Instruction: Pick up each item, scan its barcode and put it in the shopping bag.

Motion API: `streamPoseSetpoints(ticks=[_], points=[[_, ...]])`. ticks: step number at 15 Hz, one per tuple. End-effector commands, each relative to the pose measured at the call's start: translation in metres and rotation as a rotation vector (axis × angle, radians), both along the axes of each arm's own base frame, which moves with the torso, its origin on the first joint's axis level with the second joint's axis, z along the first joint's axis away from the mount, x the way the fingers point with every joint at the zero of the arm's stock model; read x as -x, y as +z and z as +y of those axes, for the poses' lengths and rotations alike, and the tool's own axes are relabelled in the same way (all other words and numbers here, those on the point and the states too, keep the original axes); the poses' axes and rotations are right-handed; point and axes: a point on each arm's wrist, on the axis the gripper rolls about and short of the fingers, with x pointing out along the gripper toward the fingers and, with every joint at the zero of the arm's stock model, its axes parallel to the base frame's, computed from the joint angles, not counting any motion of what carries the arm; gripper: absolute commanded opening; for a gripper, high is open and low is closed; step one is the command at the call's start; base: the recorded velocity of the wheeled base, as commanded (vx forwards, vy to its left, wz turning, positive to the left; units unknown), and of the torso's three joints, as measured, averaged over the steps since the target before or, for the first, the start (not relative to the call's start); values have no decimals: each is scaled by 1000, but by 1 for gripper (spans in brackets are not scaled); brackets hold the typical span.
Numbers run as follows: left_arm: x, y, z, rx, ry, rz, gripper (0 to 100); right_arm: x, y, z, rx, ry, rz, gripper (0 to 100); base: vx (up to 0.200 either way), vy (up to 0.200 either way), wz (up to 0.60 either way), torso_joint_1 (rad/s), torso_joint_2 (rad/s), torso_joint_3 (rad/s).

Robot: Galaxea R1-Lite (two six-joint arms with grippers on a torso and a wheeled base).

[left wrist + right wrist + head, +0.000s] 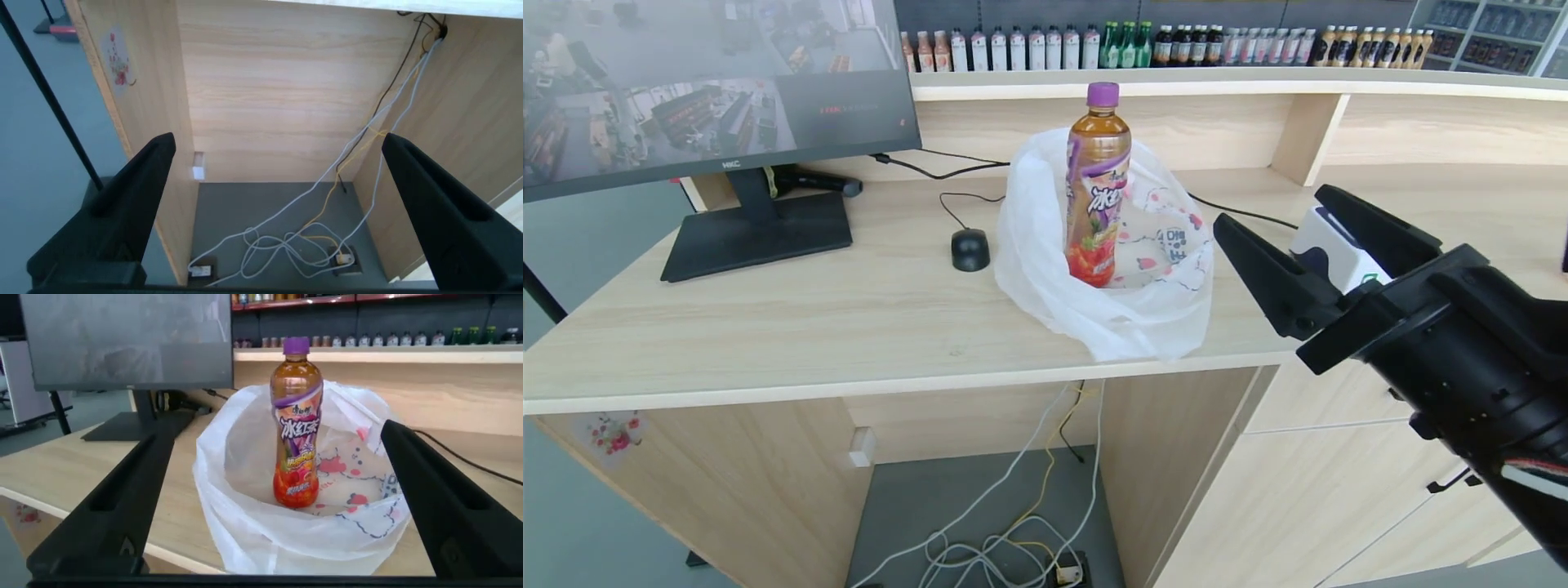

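Note:
A tea bottle (1098,186) with a purple cap and amber drink stands upright inside the white plastic shopping bag (1045,278) on the wooden counter. In the right wrist view the bottle (296,425) is centred in the bag (237,514), straight ahead between my fingers. My right gripper (1278,222) is open and empty, hanging to the right of the bag at the counter's edge. A white scanner (1327,243) sits on the counter just behind it. My left gripper (278,175) is open and empty, low down, facing the underside of the counter.
A monitor (707,82) on a black stand (756,233) occupies the counter's left, with a black mouse (970,249) beside the bag. Cables (310,220) hang and coil under the desk. A raised shelf with several drink bottles (1160,45) runs along the back.

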Motion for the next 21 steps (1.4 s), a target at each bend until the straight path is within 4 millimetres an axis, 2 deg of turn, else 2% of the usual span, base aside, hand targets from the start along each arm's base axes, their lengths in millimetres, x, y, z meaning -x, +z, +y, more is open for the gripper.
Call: streamPoseSetpoints(ticks=[1,21], points=[[0,0,0,2,0,-1,100,0,-2,0,5,0,6,100,0,-200,0,22,12,-2],[0,0,0,3,0,-1,100,2,-11,-5,23,-11,20,100,0,-200,0,2,2,2]])
